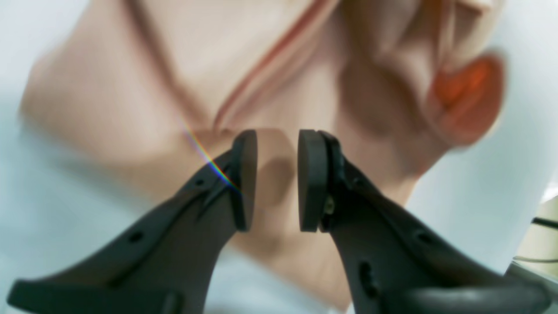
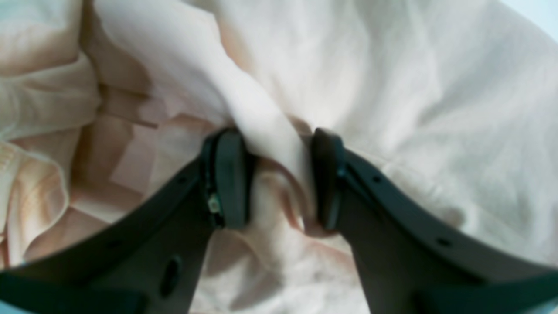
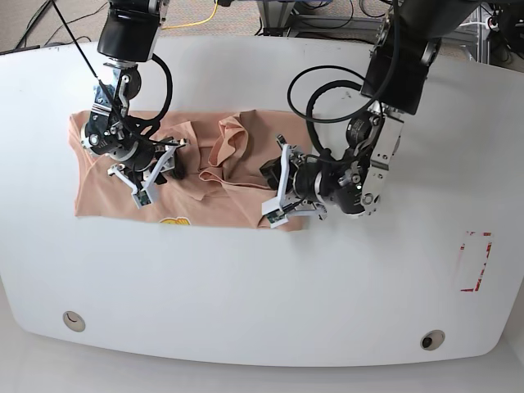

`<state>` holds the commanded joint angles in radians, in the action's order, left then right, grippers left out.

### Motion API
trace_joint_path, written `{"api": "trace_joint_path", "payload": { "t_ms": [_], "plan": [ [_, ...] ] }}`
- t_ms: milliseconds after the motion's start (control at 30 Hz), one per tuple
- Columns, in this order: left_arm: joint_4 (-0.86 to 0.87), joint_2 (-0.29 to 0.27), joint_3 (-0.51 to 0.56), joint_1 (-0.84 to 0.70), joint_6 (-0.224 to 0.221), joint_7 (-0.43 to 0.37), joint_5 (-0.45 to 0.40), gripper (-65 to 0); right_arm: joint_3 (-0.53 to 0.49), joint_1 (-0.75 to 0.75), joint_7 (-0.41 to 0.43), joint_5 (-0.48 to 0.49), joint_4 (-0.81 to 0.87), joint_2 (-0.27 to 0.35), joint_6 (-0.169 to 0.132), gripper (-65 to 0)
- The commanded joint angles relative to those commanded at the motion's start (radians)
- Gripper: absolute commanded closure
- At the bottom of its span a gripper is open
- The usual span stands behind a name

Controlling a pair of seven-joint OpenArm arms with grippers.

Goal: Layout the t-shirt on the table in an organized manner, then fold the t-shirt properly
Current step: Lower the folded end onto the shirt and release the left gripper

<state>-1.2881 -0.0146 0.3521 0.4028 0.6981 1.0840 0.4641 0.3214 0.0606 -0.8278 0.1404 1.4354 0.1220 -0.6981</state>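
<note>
A: What lies nearest in the base view?

B: The near part of the glossy white counter with rounded corners [image 3: 262, 311], bearing a round hole near each near corner, a left-side one as viewed [image 3: 74, 321] and a right-side one [image 3: 432, 340]. Farther back, toward the view's right, is a red-outlined rectangular mark [image 3: 475, 260]

A: And the garment?

B: The peach-tan, soft fabric t-shirt [image 3: 98, 192] lies on the counter beyond these, left of the view's centre, wrinkled, with raised, overlapping folds in its middle. A small yellow print [image 3: 174, 221] shows at its near edge

A: How do the hands stand?

B: The black-fingered left hand [image 1: 277, 179], on the base view's right, has its fingertips a little apart, with blurred fabric visible behind the gap. The black-fingered right hand [image 2: 281, 179], on the base view's left, is at the t-shirt, a raised fold running between its fingers; whether they clamp it cannot be told

A: What appears farthest away?

B: Beyond the far edge of the counter, a thin yellow cable [image 3: 192, 24] and several dark cables
</note>
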Motion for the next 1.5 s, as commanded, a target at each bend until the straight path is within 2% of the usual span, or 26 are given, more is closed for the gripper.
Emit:
{"api": "trace_joint_path", "payload": {
  "t_ms": [233,400,500,700,833,967,1067,1300,1433,1500],
  "plan": [
    [0.163,-0.077,0.002,0.106,0.000,-0.046,0.000,-13.9,0.000,-0.005,0.000,0.000,0.025,-0.002,0.000,-22.4],
    [0.313,-0.129,0.026,0.201,0.000,-0.153,-0.012,-13.9,0.000,-0.005,0.000,0.000,0.026,-0.002,0.000,-22.4],
    [0.353,-0.143,0.060,0.241,0.000,-0.181,-0.037,-13.9,0.000,-0.005,0.000,0.000,0.026,-0.002,0.000,-22.4],
    [0.253,-0.143,0.066,0.261,0.000,-0.178,-0.043,-13.9,0.000,-0.005,0.000,0.000,0.026,-0.002,0.000,-22.4],
    [0.103,-0.143,0.061,0.241,0.000,-0.095,-0.043,-13.9,0.000,-0.005,0.000,0.000,0.026,-0.002,0.000,-22.4],
    [-0.020,-0.100,0.061,0.193,0.000,-0.020,-0.043,-13.9,0.000,-0.005,0.000,0.000,0.026,-0.002,0.000,-22.4],
    [-0.101,-0.041,0.061,0.141,0.000,0.009,-0.051,-13.9,0.000,-0.003,0.000,0.000,0.026,-0.002,0.000,-22.4],
    [-0.118,0.075,0.061,0.055,0.000,0.009,-0.051,-13.3,0.000,-0.003,0.000,0.000,0.026,-0.002,0.000,-22.4],
    [-0.117,0.097,0.061,0.031,-0.001,0.002,-0.051,-13.2,0.000,-0.003,0.000,0.000,0.026,-0.002,0.000,-22.4],
    [-0.114,0.103,0.064,0.015,-0.051,-0.017,-0.052,-13.2,0.000,-0.003,0.000,0.000,0.026,-0.002,0.000,-22.4]
  ]
}}
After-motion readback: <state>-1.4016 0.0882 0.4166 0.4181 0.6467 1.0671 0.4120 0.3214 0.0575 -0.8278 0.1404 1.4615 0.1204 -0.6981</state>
